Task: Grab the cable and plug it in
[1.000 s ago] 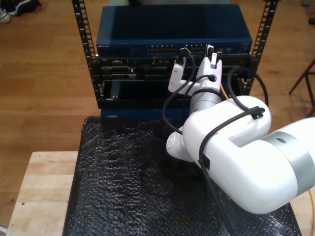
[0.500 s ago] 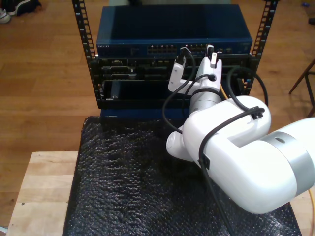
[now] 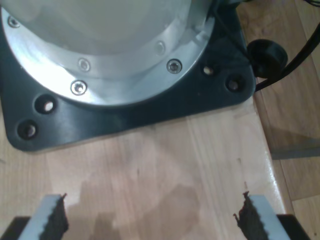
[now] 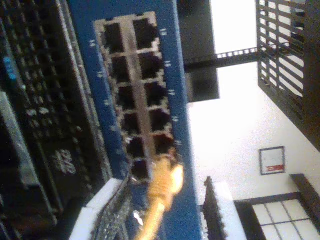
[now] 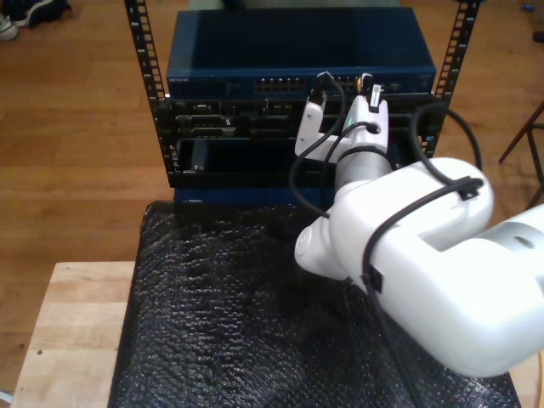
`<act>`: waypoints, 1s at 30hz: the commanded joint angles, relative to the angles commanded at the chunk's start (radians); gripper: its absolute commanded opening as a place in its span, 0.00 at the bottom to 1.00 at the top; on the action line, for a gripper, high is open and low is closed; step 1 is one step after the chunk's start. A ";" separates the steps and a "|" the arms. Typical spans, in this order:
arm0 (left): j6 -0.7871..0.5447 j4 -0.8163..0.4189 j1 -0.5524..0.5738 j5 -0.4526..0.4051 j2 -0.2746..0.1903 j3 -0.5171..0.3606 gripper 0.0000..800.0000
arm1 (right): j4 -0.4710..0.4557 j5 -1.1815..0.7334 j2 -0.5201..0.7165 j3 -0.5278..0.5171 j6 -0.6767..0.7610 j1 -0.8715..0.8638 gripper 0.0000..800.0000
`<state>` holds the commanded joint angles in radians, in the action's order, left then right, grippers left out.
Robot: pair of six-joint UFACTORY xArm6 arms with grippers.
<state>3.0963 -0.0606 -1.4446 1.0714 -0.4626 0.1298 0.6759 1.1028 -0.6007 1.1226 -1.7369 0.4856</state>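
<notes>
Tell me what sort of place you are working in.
Probably a robotics lab or test bench for network gear. A blue network switch sits in an open equipment rack on a wooden floor, and my second gripper holds the cable at the switch's ports.

The cable [image 4: 161, 192] blurs, its plug tip indistinct at the switch [image 4: 135, 95] ports

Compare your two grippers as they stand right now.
My first gripper points at a bare wooden surface beside a black base plate, jaws wide with nothing between; my second gripper faces the blue switch, jaws around the cable at a port. Both have ridged pads.
</notes>
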 joint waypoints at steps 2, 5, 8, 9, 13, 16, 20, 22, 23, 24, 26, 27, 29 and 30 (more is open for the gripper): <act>0.000 0.000 0.000 0.000 0.000 0.000 1.00 | 0.000 -0.026 0.035 -0.041 0.000 0.000 0.55; 0.000 0.000 0.000 0.000 0.000 0.000 1.00 | 0.000 -0.086 0.092 -0.101 0.000 0.000 0.64; 0.000 0.000 0.000 0.000 0.000 0.000 1.00 | -0.003 -0.184 0.160 -0.164 0.000 0.002 0.73; 0.000 0.000 0.000 0.000 0.000 0.000 1.00 | -0.003 -0.210 0.184 -0.186 0.000 0.002 0.76; 0.000 0.000 0.000 0.000 0.000 0.000 1.00 | -0.008 -0.310 0.285 -0.275 0.000 0.002 0.83; 0.000 0.000 0.000 0.000 0.000 0.000 1.00 | -0.026 -0.407 0.364 -0.331 -0.002 0.000 0.90; 0.000 0.000 0.000 0.000 0.000 0.000 1.00 | -0.049 -0.525 0.471 -0.397 -0.002 -0.005 0.95; 0.000 0.000 0.000 0.000 0.000 0.000 1.00 | -0.061 -0.563 0.522 -0.427 -0.003 -0.009 0.95; 0.000 0.002 0.000 0.000 0.000 0.000 1.00 | -0.068 -0.583 0.548 -0.443 -0.003 -0.009 0.95; 0.000 0.000 0.000 0.000 0.000 0.000 1.00 | -0.075 -0.606 0.577 -0.460 -0.003 -0.014 0.95; 0.000 0.000 0.000 0.000 0.000 0.000 1.00 | -0.100 -0.674 0.628 -0.489 -0.006 -0.034 0.95; 0.002 0.000 0.000 0.000 0.000 0.000 1.00 | -0.115 -0.713 0.657 -0.502 -0.006 -0.052 0.95; 0.000 0.000 0.000 0.000 0.000 0.000 1.00 | -0.150 -0.798 0.710 -0.523 -0.008 -0.101 0.95; 0.000 0.000 0.000 0.000 0.000 0.000 1.00 | -0.173 -0.852 0.736 -0.532 -0.008 -0.130 0.95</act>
<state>3.0963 -0.0606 -1.4446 1.0714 -0.4626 0.1298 0.5025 0.2513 0.1358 0.5902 -1.7446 0.3552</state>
